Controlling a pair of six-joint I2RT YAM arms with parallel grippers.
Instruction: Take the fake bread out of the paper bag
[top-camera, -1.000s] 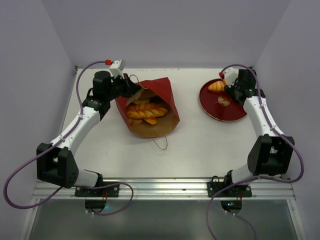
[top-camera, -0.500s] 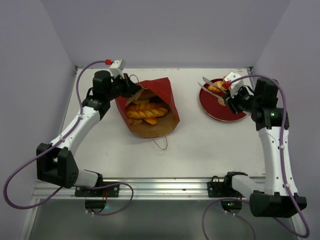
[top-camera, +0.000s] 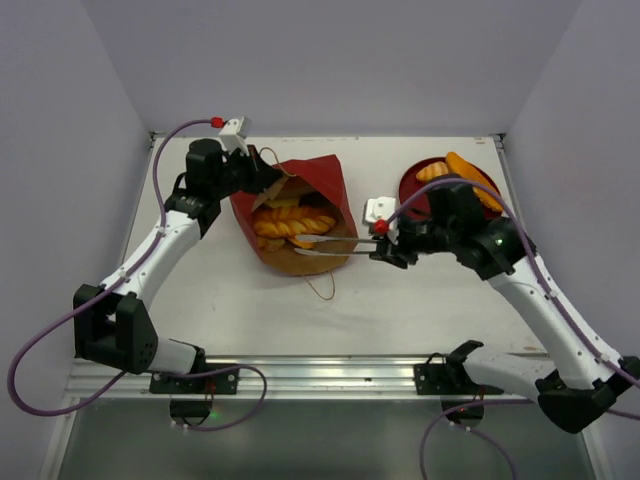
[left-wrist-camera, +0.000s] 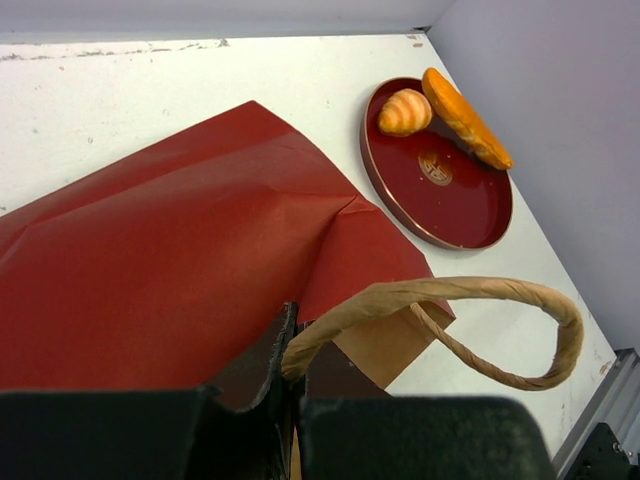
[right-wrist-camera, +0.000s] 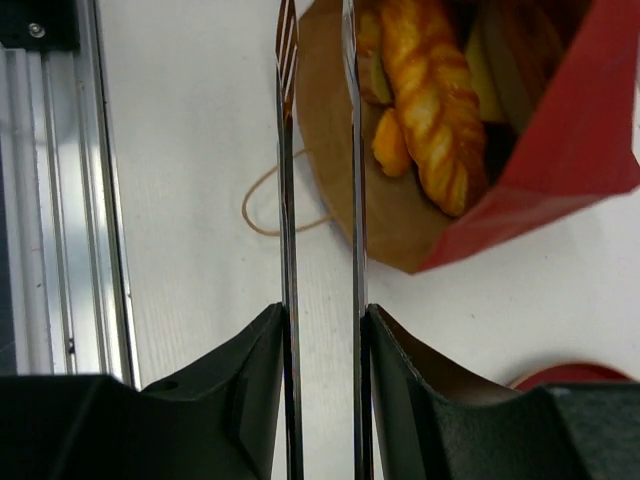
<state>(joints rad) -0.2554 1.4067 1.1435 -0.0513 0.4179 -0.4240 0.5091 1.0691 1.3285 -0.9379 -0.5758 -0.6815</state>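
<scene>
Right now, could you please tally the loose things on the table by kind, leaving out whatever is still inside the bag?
paper bag: 1
red plate: 1
croissant on the plate: 1
long loaf on the plate: 1
Total: 4

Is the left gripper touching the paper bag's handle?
Touching. In the left wrist view the handle of the paper bag runs into the left gripper, pinched between its closed jaws.

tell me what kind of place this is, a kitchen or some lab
Probably a robot lab test cell, not a kitchen: a white table boxed in by plain walls, a left arm and right arm bolted to a metal rail, and glossy fake bread in a paper bag.
</scene>
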